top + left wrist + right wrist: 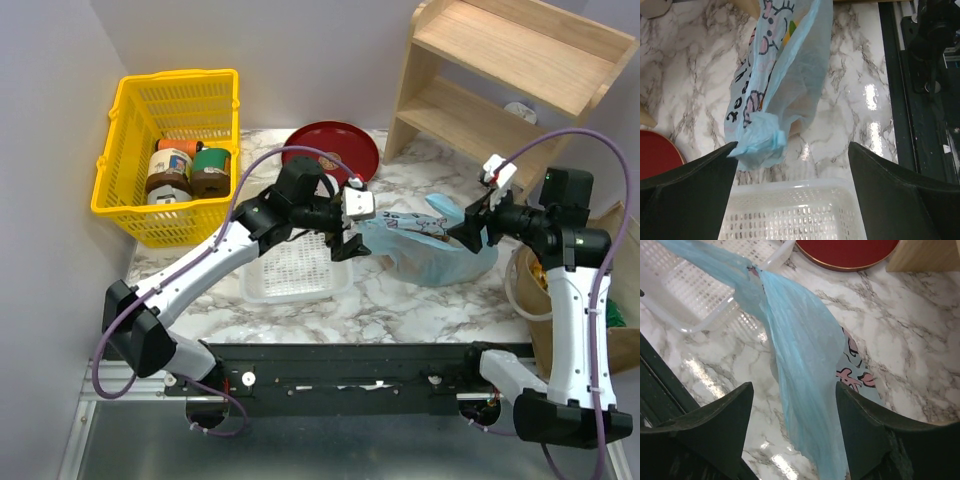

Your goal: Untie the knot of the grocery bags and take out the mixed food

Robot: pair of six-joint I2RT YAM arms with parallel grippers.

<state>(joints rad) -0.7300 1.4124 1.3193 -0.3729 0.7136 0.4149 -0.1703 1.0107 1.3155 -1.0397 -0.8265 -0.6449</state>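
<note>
The light-blue plastic bag (432,256) lies on the marble table between my two arms. Its twisted knot (764,142) hangs against the tip of my left finger (700,185). The left gripper (792,146) is open wide over the white tray and pinches nothing. A stretched strip of the bag (805,370) runs down between the spread fingers of my right gripper (793,388), which is open too. The brown paper bag (628,352) with a white rope handle (517,296) stands at the right edge behind my right arm. The mixed food is partly hidden inside the bags.
A white perforated tray (295,270) sits under the left gripper. A red plate (335,150) lies at the back. A yellow basket (130,150) with jars stands at the back left, a wooden shelf (510,60) at the back right.
</note>
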